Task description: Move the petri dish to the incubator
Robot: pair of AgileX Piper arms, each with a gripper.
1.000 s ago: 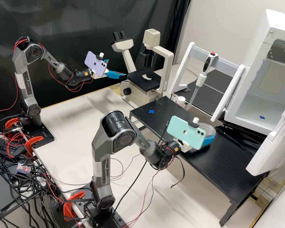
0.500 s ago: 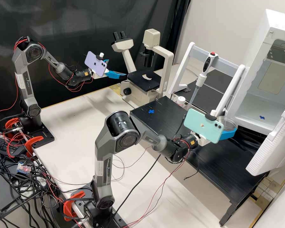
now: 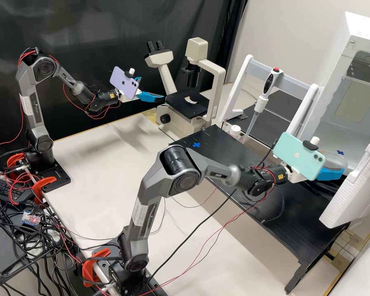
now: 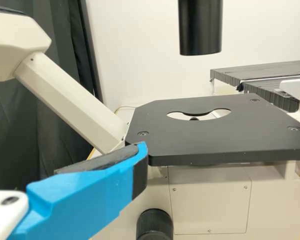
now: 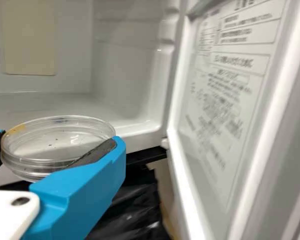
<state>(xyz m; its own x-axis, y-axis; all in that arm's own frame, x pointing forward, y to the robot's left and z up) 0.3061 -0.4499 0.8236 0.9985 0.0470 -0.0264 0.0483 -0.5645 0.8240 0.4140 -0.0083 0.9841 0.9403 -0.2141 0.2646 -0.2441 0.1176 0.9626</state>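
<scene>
Blue right jaws, dish-wide, gripping petri dish (image 5: pixel 50 145)

R gripper (image 3: pixel 337 167) w/ petri dish (image 5: pixel 45 145) at incub. (image 5: pixel 125 70) mouth: open way in over its floor. Obst.: swung-out door (image 5: pixel 230 100) one side, pipette stand (image 3: pixel 301 119) near other. L gripper (image 3: pixel 155 91): scope stage (image 4: pixel 215 135) just ahead; gap betw. stage & overhead tube (image 4: pixel 200 27).

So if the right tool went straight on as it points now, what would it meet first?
With the clear round petri dish leading, the right tool would probably meet the white box-shaped incubator's back wall, unless its front lip catches first; depth is unclear.
</scene>
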